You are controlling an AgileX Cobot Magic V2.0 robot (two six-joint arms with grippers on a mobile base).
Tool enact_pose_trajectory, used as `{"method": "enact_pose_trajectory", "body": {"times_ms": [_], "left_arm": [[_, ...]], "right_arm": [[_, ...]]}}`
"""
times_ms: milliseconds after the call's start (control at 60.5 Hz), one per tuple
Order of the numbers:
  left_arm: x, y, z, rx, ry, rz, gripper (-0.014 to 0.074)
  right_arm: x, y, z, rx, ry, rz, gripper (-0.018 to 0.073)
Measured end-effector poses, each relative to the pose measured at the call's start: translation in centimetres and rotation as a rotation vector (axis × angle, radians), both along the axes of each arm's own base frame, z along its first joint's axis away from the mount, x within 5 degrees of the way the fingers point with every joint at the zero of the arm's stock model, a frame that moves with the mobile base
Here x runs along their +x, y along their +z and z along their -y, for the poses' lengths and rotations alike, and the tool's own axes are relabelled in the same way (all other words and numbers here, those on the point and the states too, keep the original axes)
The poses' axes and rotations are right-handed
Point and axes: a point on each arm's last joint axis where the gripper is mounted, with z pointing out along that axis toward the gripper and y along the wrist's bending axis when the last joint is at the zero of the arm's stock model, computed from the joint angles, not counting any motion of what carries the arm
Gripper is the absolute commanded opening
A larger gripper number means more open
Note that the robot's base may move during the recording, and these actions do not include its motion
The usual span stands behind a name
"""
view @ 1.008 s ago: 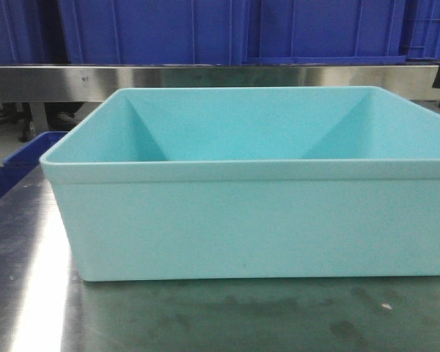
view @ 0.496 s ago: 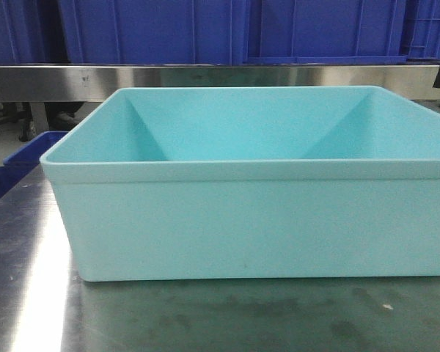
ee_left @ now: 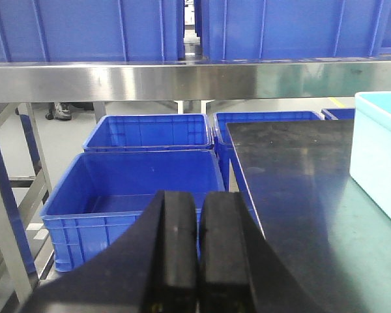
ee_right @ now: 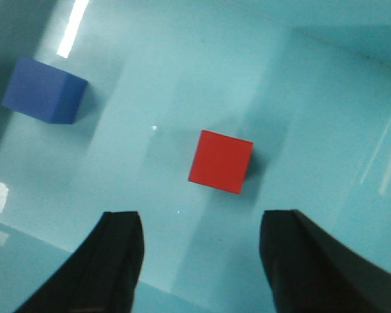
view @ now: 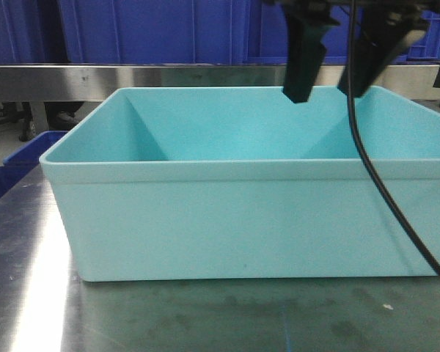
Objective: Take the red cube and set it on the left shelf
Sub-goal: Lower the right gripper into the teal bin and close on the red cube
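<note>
Jaws apart, the right gripper hangs over the red cube in a teal bin, likely light and rigid, best pinched across opposite flat faces.

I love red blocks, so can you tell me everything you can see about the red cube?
The red cube is a small, plain block with smooth faces and sharp edges. It may be plastic or painted wood; I cannot tell which. It sits flat on the floor of the teal tub, turned slightly askew, with a soft shadow beside it. Nothing else touches it. The right claw hangs open above it, and a blue cube lies well apart.
</note>
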Motion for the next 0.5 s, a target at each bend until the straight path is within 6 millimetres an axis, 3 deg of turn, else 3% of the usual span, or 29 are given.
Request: {"method": "enact_pose_trajectory", "body": {"times_ms": [149, 496], "left_arm": [[0.0, 0.0, 0.0, 0.000, 0.000, 0.000, 0.0102], [0.0, 0.0, 0.0, 0.000, 0.000, 0.000, 0.0102]], "right_arm": [[1.0, -1.2, 0.8, -0.032, -0.035, -0.037, 0.0625], [2.1, -3.2, 0.2, -0.046, -0.036, -0.074, 0.0624]]}}
